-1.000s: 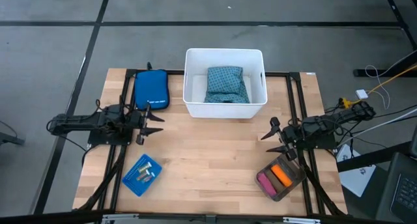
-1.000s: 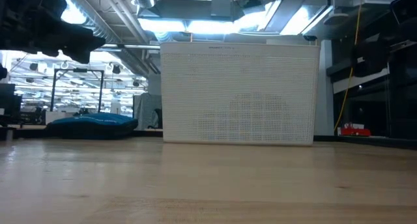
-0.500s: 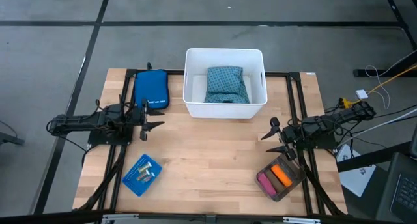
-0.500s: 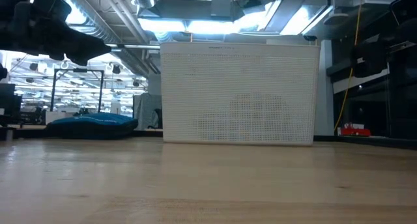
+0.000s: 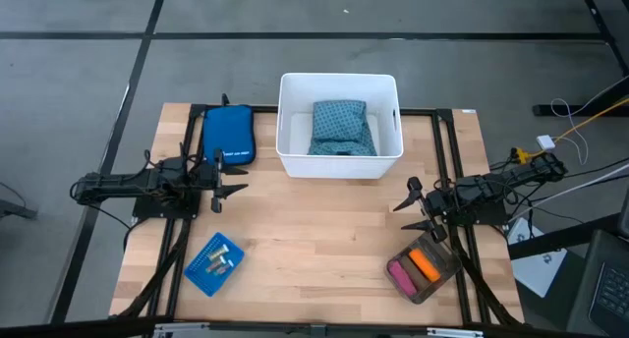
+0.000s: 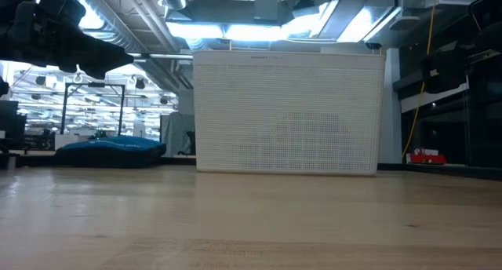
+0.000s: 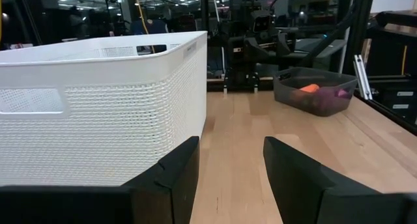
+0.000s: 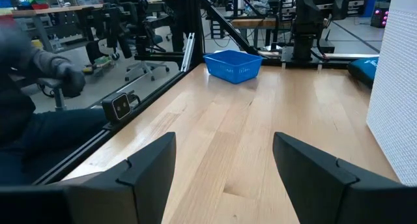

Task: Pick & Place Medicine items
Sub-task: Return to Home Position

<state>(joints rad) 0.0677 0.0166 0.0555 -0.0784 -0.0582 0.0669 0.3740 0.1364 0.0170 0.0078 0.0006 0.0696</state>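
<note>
Only the high view looks down into the white bin (image 5: 338,79), where the teal patterned pack (image 5: 341,128) lies, ahead of both my grippers and between them. The low view gives just that bin's perforated wall and the dark blue pouch (image 6: 110,151) beside it.

Past my left gripper (image 5: 232,181), my left wrist view catches the dark bin (image 7: 316,97) across the table (image 5: 314,230), with the orange tube (image 7: 310,88) and pink tube (image 5: 401,273) inside. That bin sits just beside my right gripper (image 5: 405,205).

My right wrist view shows the blue tray (image 8: 232,66) far across near the table edge, and a person's dark sleeve (image 8: 26,87) beyond the rail. The tray's silver and tan bits (image 5: 218,261) show only from above.

Bare wood lies open between my grippers. Both are partly open and hold nothing.
</note>
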